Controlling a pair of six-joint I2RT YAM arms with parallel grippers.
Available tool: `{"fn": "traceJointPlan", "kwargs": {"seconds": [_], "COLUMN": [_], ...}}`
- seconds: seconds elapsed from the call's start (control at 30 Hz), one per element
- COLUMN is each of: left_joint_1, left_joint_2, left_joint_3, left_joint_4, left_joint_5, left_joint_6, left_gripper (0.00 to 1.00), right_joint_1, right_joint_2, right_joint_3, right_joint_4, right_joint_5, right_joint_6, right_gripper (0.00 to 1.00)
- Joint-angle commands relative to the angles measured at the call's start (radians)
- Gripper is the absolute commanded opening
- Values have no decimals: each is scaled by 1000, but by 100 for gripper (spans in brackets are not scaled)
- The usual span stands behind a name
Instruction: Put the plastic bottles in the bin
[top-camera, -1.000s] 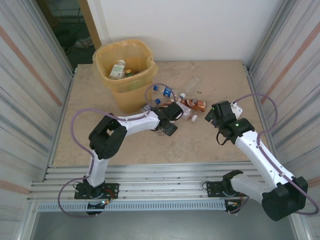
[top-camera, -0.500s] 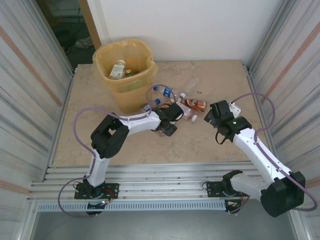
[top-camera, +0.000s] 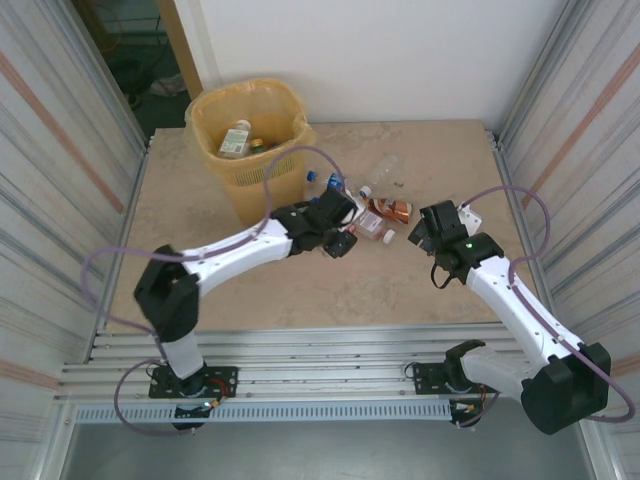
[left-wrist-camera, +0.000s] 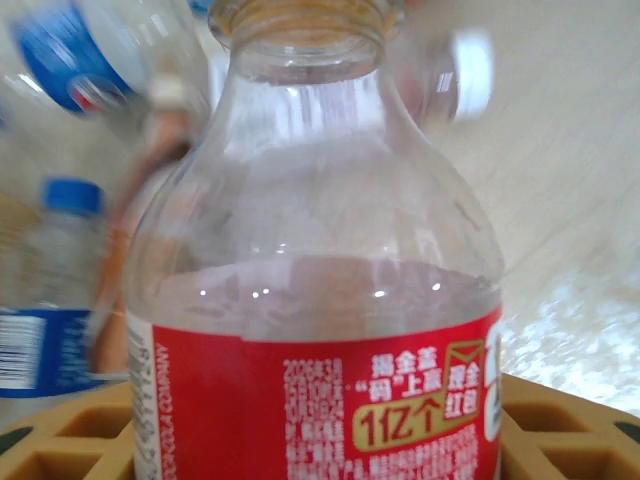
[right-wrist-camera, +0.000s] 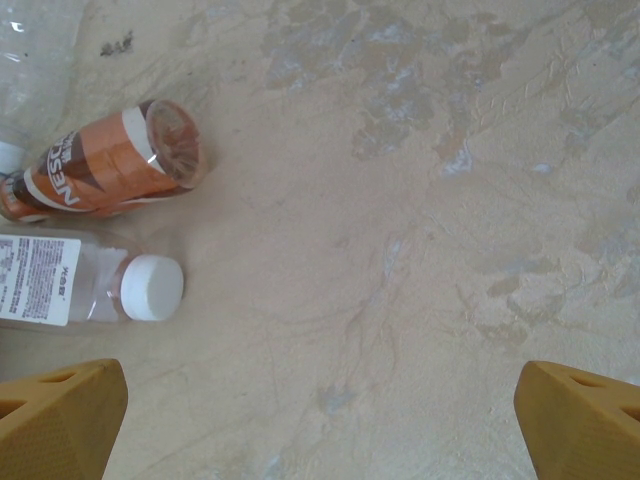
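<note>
Stretching out since the earlier frames, the left arm has swung its elbow toward the near-left, and the left gripper (top-camera: 337, 228) sits just right of the bin (top-camera: 250, 178). Its jaws clamp the red-labelled bottle (left-wrist-camera: 320, 300), clear and orange-capped, printed "1亿个" in yellow, neck pointing away from the wrist. The right gripper (right-wrist-camera: 320, 425) hangs with jaws spread wide over bare table (right-wrist-camera: 430, 250). Left of them lie an orange-brown bottle (right-wrist-camera: 95, 175) lettered "NES" and a white-capped bottle (right-wrist-camera: 90, 285).
</note>
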Motion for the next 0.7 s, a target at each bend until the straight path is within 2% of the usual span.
{"fn": "traceJointPlan", "kwargs": {"seconds": [0.0,0.13,0.27,0.67], "left_joint_1": [-4,14,87,416], "left_joint_2": [-113,-192,-239,-182], "left_joint_3": [6,40,99,316], "left_joint_4": [39,72,105,161], "left_joint_5": [-34,-91,-61,64], "left_joint_6": [82,185,254,422], "left_gripper": [43,43,43,43], "right_joint_1": [-10,-9,-9,-11], "right_joint_2": [-20,-38,-49,-85], "right_joint_3": [7,-5,-4,-5], "right_joint_4": [-21,-18,-21,-51], "right_joint_5": [22,27,26,57], "right_joint_6": [37,44,45,46], "right_gripper": [98,98,98,98]}}
